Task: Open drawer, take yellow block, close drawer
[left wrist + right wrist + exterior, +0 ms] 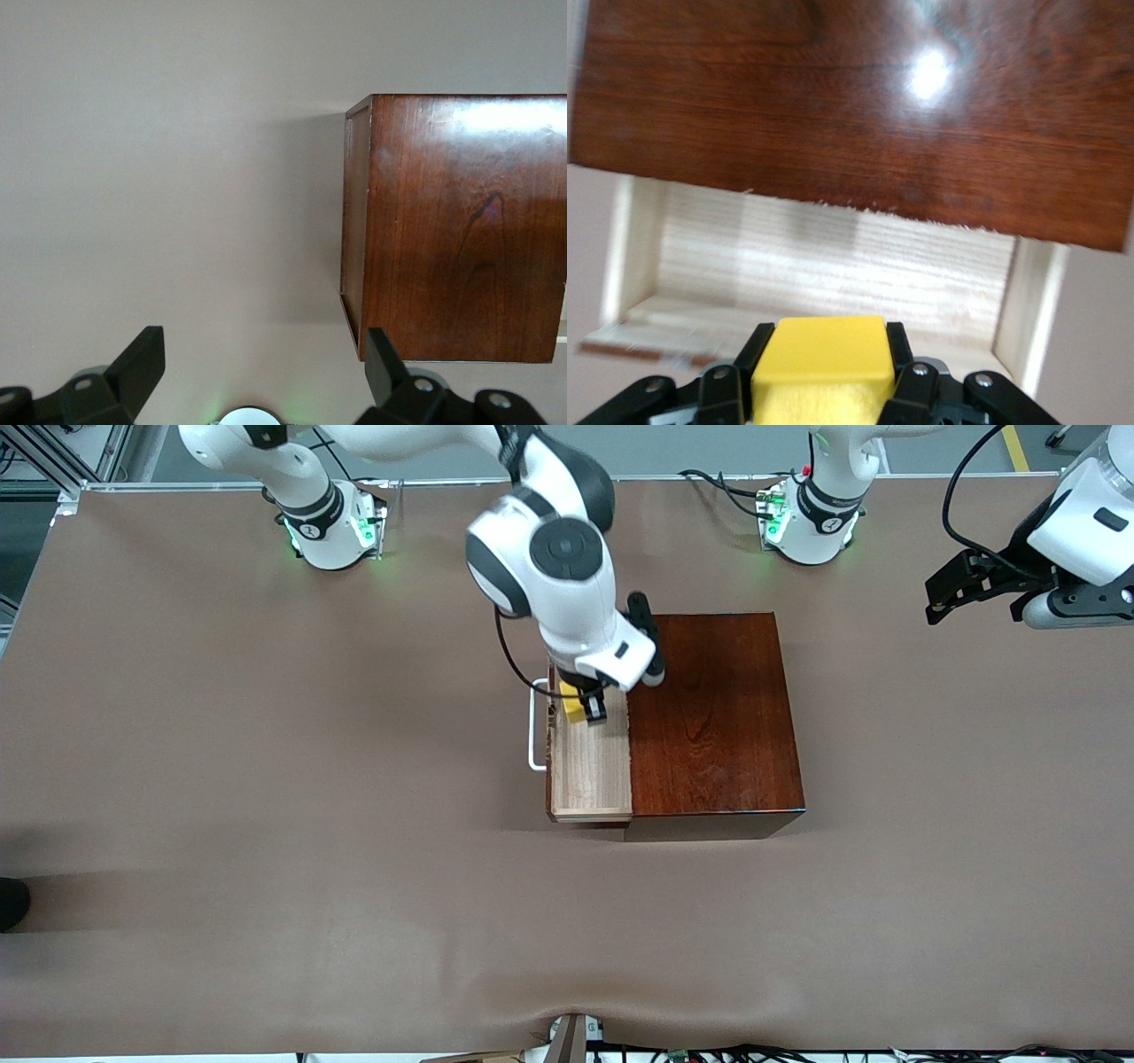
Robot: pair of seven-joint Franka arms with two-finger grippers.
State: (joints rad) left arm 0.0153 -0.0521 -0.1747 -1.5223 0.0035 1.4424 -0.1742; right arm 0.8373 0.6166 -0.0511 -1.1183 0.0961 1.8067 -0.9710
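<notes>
Drawer (592, 766) is pulled out toward the right arm's end of the table, white U-shaped handle (535, 726) leading, long axis running toward the front camera. Pale grainy wood tray, glossy reddish-brown box (718, 717). Right gripper (586, 707) is clenched on the yellow block (571, 707), a little cube, over the open drawer. Left gripper (974, 589) waits with fingers spread, over the table's left-arm end.

Both arms: glossy white shells, dark grey joint discs, black cables, green-lit bases; black two-finger right end effector (592, 707).
</notes>
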